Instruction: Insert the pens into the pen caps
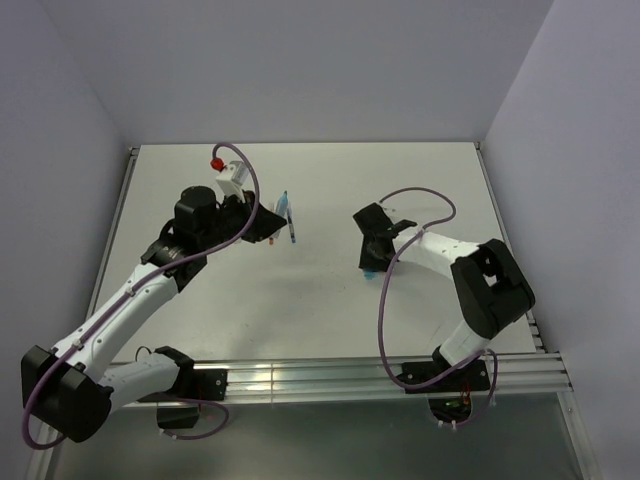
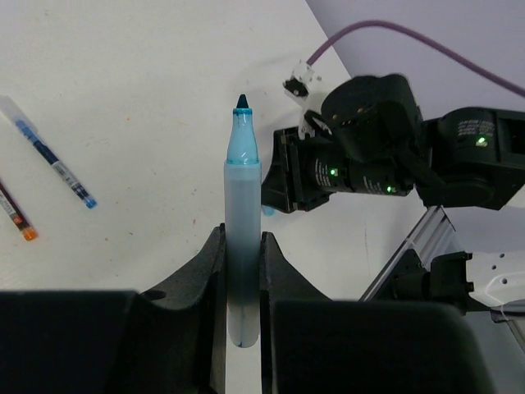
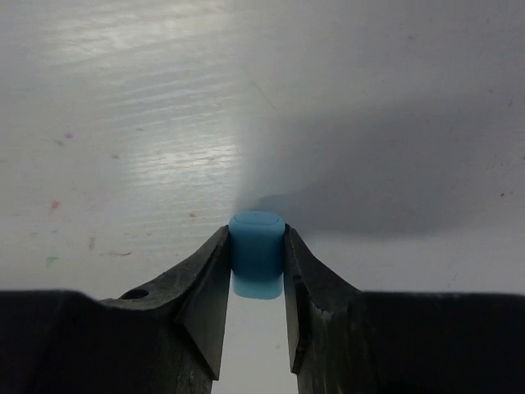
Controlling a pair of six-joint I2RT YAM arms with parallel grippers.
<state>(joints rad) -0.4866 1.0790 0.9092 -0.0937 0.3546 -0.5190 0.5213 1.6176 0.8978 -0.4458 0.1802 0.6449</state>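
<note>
My left gripper (image 2: 244, 235) is shut on a light blue marker (image 2: 243, 189), its uncapped tip pointing upward. In the top view the left gripper (image 1: 263, 228) hovers left of centre. My right gripper (image 3: 257, 240) is shut on a stubby light blue cap (image 3: 257, 246) just above the table. It also shows in the top view (image 1: 372, 260), with the cap (image 1: 370, 271) under it. A thin dark blue pen (image 2: 53, 160) and a thin red pen (image 2: 16, 212) lie on the table beside the left gripper. The green and yellow markers and caps are out of view.
The dark blue pen (image 1: 290, 222) lies just right of the left gripper in the top view. The white table (image 1: 300, 300) has raised rails on its left and right sides and a metal rail (image 1: 330, 378) at the near edge. Grey walls stand close behind.
</note>
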